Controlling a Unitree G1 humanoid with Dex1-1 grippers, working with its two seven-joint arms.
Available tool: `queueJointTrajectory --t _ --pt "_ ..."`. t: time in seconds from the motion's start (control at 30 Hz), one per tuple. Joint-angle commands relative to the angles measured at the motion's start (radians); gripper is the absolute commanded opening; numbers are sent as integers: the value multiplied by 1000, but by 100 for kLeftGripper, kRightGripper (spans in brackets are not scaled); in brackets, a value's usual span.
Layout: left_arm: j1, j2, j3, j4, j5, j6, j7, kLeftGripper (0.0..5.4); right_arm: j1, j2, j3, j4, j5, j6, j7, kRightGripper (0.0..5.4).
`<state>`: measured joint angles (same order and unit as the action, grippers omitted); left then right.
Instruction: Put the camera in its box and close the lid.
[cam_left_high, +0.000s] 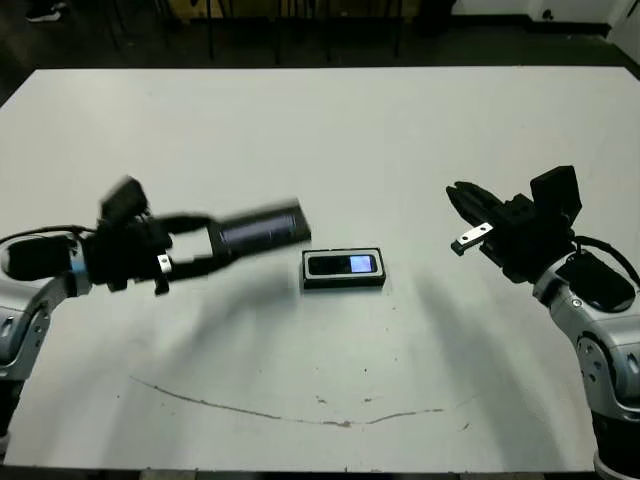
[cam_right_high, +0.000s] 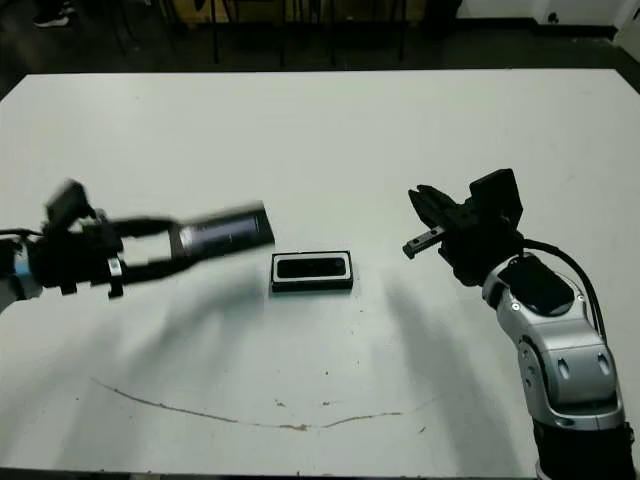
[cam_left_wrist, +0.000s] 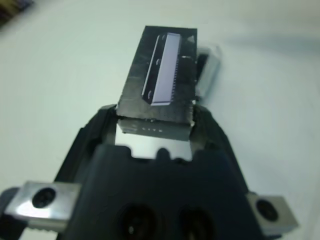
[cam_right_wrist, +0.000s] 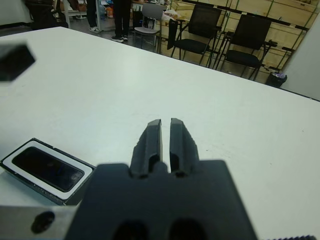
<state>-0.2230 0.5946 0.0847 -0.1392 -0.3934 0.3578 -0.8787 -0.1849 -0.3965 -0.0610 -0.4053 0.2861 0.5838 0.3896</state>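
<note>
currently the lid (cam_left_high: 262, 229) is clamped in the left hand (cam_left_high: 205, 250) above the desk (cam_left_high: 320, 130); the camera (cam_left_high: 343, 265) is seated in the box (cam_left_high: 343, 283); the right hand (cam_right_wrist: 165, 142) is held closed, empty.

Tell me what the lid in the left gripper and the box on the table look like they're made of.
The lid, clamped in the left gripper: probably rigid black card or plastic; flat with sharp corners and a printed picture of a pale grey device. The box: likely the same black shell with a matte white lining, camera inside.

The camera (cam_left_high: 342, 265) lies in the box (cam_left_high: 343, 282) at the middle of the table (cam_left_high: 320, 130). The lid (cam_left_high: 262, 229), in the left tool (cam_left_high: 205, 245), hangs just left of the box. The right tool (cam_left_high: 462, 205) is well apart on the box's right.
</note>
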Motion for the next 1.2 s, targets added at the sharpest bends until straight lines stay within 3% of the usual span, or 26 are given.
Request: queueJointTrajectory --t 0.03,0.17,0.67,1.2 --pt "-2 -39 4 25 3 -5 54 252 11 -3 2 15 0 14 -1 0" --pt "-47 -58 -44 92 5 -26 9 252 10 -4 1 13 0 17 -2 0" --pt "-235 -63 -288 272 134 -43 -159 252 5 -6 0 11 4 35 -6 0" --pt "-290 -108 -368 419 211 -71 -249 252 14 -13 15 17 -13 19 6 0"
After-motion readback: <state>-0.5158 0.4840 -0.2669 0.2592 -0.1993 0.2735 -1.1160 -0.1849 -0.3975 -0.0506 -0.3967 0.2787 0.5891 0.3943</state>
